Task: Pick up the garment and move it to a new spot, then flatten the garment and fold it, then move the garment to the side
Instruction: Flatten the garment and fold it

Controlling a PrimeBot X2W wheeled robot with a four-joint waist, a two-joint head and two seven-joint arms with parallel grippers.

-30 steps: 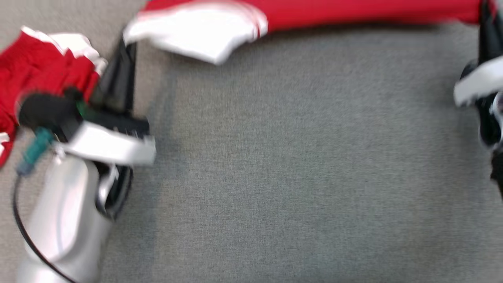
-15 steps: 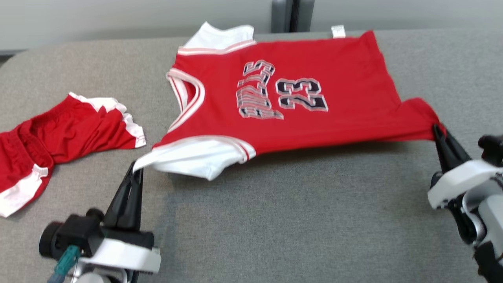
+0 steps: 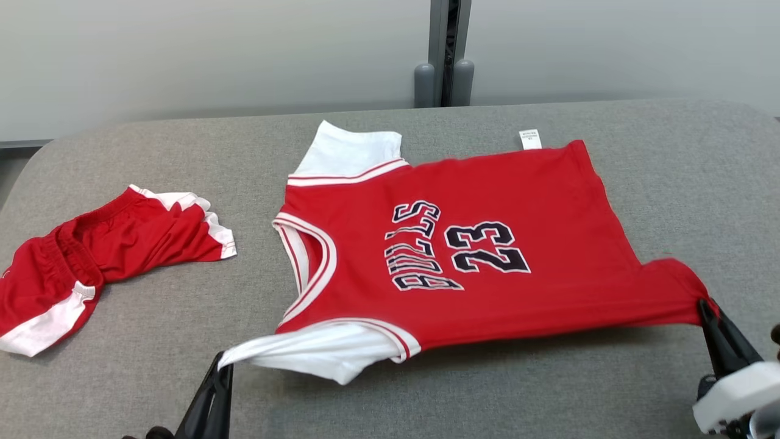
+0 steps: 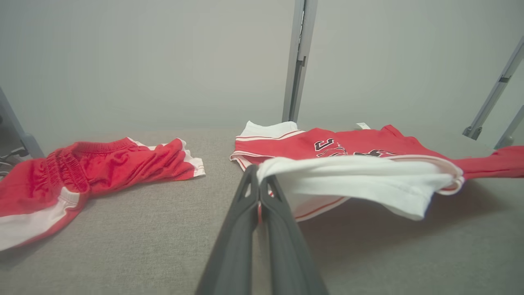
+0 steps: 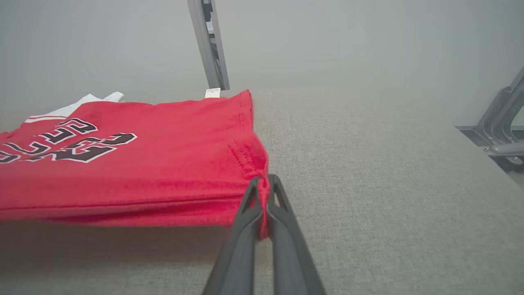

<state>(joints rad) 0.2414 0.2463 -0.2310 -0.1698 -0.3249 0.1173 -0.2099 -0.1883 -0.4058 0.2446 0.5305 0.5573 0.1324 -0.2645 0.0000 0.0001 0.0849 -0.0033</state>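
Observation:
The garment [image 3: 487,244] is a red jersey with white sleeves and the number 23, spread sideways on the grey table [image 3: 426,390]. Its near edge is lifted off the cloth and stretched between both grippers. My left gripper [image 3: 222,363] is shut on the white sleeve [image 4: 348,180] at the lower left. In the left wrist view the left gripper [image 4: 258,188] pinches the sleeve's edge. My right gripper [image 3: 707,305] is shut on the red hem corner at the right. The right wrist view has the right gripper [image 5: 266,182] closed on that red corner [image 5: 254,159].
A pair of red shorts with white trim [image 3: 91,256] lies crumpled at the table's left, also in the left wrist view [image 4: 82,172]. A grey post [image 3: 448,55] stands against the wall behind the table. Metal frame legs [image 5: 499,123] stand off the table's right side.
The head camera has tilted up, so the whole jersey and back wall now show. Both grippers stay shut on the jersey, its near edge still held taut.

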